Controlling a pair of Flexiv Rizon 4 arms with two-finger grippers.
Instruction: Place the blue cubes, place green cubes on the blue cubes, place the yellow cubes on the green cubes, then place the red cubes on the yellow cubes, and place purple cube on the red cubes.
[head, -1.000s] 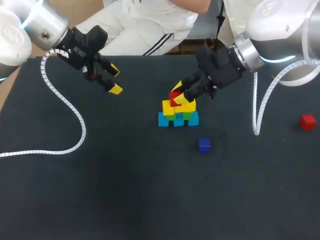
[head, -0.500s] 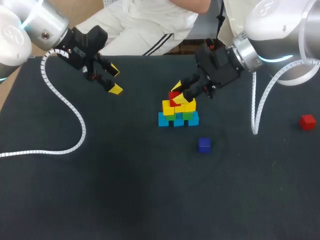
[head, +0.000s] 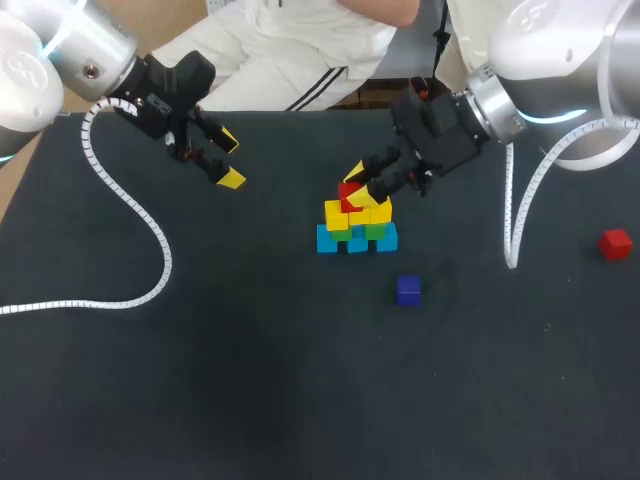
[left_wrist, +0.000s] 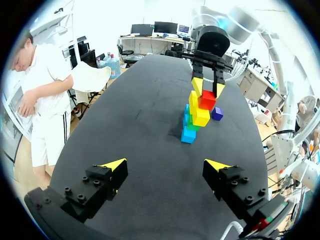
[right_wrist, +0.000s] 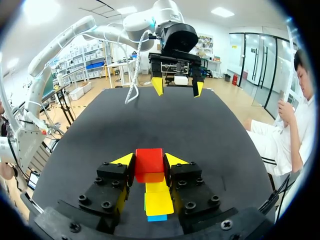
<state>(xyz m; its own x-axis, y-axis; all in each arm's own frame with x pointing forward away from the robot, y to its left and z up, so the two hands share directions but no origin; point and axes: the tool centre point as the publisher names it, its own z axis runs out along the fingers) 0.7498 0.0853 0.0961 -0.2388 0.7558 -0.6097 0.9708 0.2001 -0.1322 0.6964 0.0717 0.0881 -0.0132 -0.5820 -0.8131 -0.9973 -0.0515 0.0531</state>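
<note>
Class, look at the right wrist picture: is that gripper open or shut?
The right gripper is shut on the red cube: both fingertips touch its opposite sides.

Desk (head: 250, 400): dark, near-black matte top, plain, fills nearly whole head view. Few faint pale specks on surface. Far edge straight.

White ribbed cable (head: 167, 265) lies on desk's left part: comes down from far left, curls round, runs off left edge.

Second white ribbed cable (head: 510, 220) on right side hangs in narrow loop. Low end touching desk or just over it, can't tell which.
</note>
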